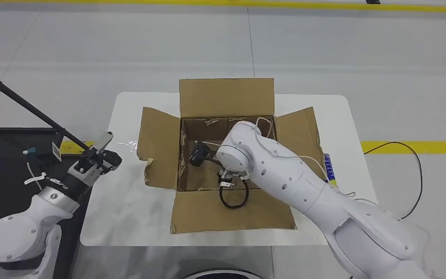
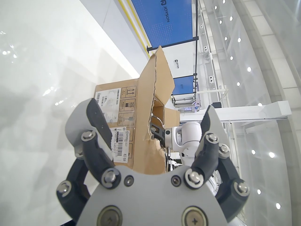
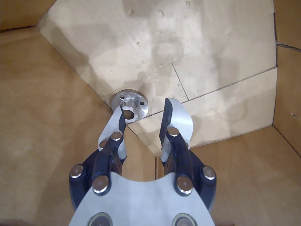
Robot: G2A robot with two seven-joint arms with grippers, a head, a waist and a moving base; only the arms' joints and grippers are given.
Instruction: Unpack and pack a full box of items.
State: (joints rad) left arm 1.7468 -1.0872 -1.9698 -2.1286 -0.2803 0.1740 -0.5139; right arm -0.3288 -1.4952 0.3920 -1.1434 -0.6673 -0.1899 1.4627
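Note:
An open cardboard box (image 1: pixel 157 146) stands mid-table with its four flaps spread. My right arm reaches down into it from the right side. Inside, my right gripper (image 3: pixel 144 108) is open just above the box floor (image 3: pixel 188 48). A small round metal flange (image 3: pixel 130 104) with bolt holes lies by the box's wall, and one fingertip (image 3: pixel 121 118) overlaps its hub. My left gripper (image 1: pixel 104 159) hovers open and empty over the table's left edge, facing the box's labelled side (image 2: pixel 117 123) and torn flap (image 2: pixel 155 88).
The white table (image 1: pixel 125 209) has bare room to the left and right of the box. A black cable loop (image 1: pixel 234 197) hangs from my right arm over the near flap. A dark stand (image 1: pixel 28 108) and a black surface sit left of the table.

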